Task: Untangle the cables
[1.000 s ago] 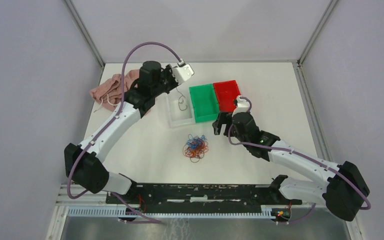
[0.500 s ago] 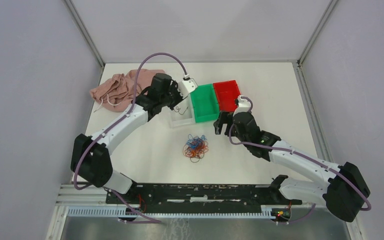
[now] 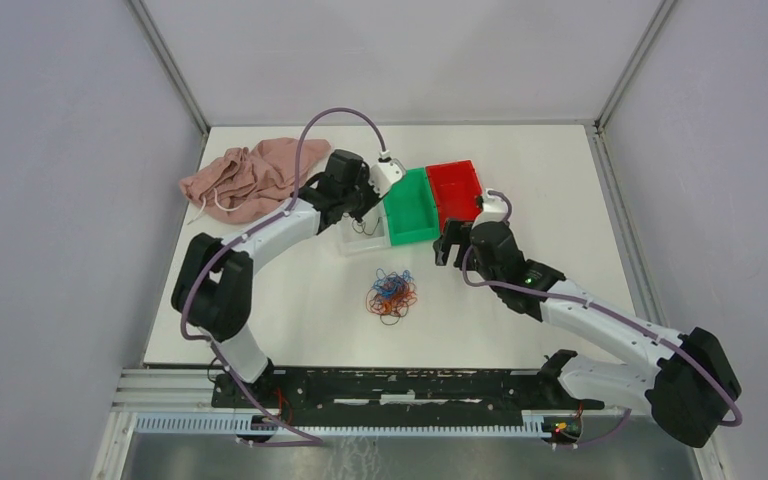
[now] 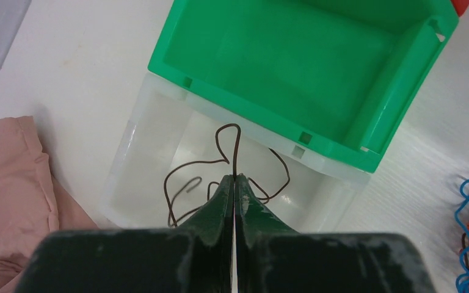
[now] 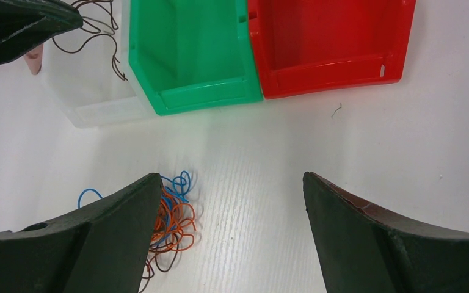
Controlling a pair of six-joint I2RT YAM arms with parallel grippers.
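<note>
From here I see my left claw (image 4: pixel 234 178) pressed tight together, its fingertips pinching a dark brown cable (image 4: pixel 237 149) whose loops curl down into the clear bin (image 4: pixel 342 190). I can't tell whether more than one strand lies in that bin; the thin wire crosses over itself several times. The clear bin sits touching the green bin (image 4: pixel 397 79), and the red bin (image 3: pixel 453 190) stands against the green one's far side, all three in a row toward the back of the desk (image 3: pixel 300 300). The rest of the cables (image 3: pixel 392 294), orange-red and blue with a few darker strands, lie as one loose wad on the bare desk, nearer to me than the bins and apart from them. My right claw (image 5: pixel 232 177) hangs wide open with nothing between its fingers, over the desk just in front of the green and red bins; in its own camera the wad shows beside and partly under its left finger (image 5: pixel 116 226). A crumpled pink cloth (image 3: pixel 245 180) with a white cord rests at the back left of the desk, close to the clear bin but not touching it.
</note>
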